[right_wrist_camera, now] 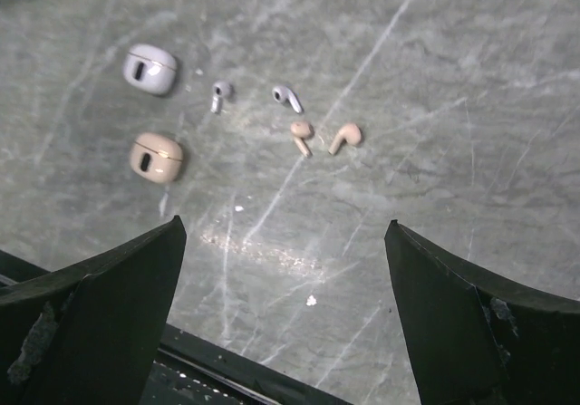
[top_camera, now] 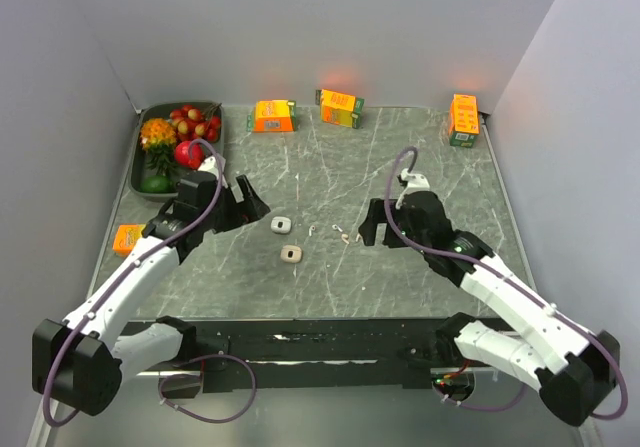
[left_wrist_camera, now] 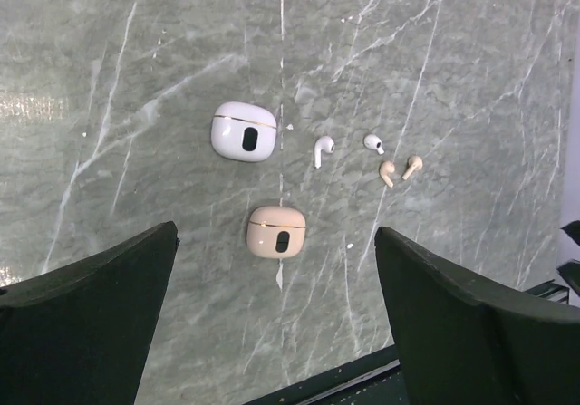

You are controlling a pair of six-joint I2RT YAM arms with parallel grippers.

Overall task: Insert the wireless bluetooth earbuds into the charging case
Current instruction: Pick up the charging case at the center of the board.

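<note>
Both end effectors are spread wide and empty. The left end effector (top_camera: pixel 252 199) and right end effector (top_camera: pixel 368 225) hover over the desk (top_camera: pixel 320 167), and neither wrist view shows anything between the fingers. The task items sit in the gap between the two arms. The white charging case (top_camera: pixel 281 224) lies flat just off the left tips, with a beige case (top_camera: pixel 291 255) beside it on the side toward the arm bases. The white case shows a gold seam line, so I read the lid as closed, but I can't confirm it. Both white buds lie loose on the desk to the right of that case. The inner white earbud (left_wrist_camera: pixel 322 149) is near the case. The outer white earbud (left_wrist_camera: pixel 373 142) is further right, just beside the beige earbuds (left_wrist_camera: pixel 387 172) but apart from them. Key relation: the buds lie toward the right arm's side, so the right end effector is nearer them, the outer bud especially, while the left is nearer the case. The inner bud's stem runs roughly toward the near desk edge, which puts it across the finger-closing line in both wrist views. The outer bud's stem lies diagonal, so it likely needs a wrist twist. My call is that the right arm picks and the left handles the case. The main risk is clipping a beige bud while going for the outer white one.
</note>
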